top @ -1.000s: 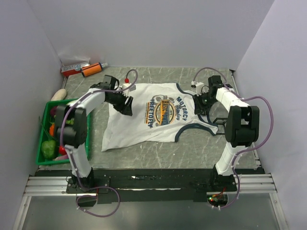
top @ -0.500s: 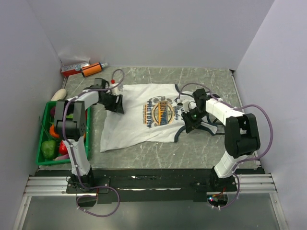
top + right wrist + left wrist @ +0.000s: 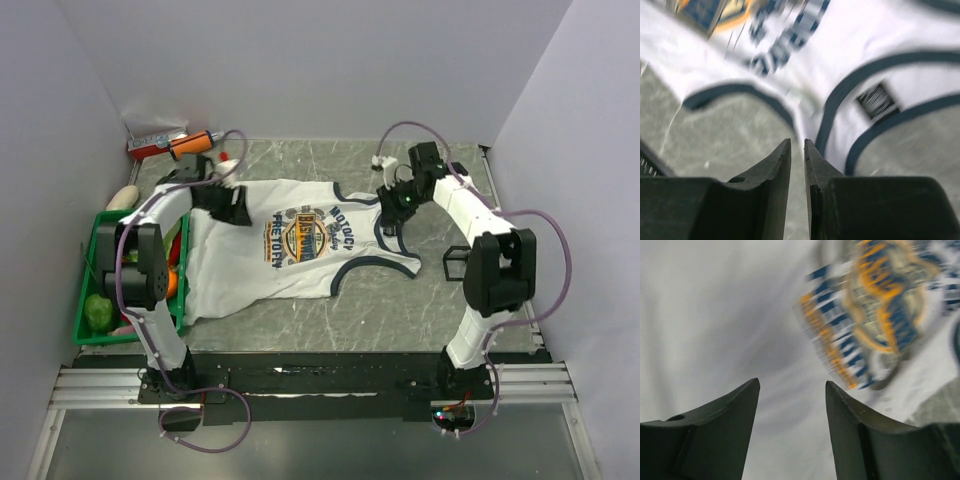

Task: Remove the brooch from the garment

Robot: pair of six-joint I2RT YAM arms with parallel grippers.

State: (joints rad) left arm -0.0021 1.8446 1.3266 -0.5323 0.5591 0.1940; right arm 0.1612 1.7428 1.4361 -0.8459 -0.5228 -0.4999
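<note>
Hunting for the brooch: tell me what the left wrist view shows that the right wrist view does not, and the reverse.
Only the left wrist: the left gripper, jaws apart, over plain white cloth. Only the right wrist: the right gripper, jaws almost together, and a dark label. Both: the garment, its chest graphic, some table. Neither shows a brooch clearly.

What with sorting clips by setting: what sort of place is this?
Likely a robot test cell: plain white walls box in a marbled table with a left arm, right arm and green bin.
</note>
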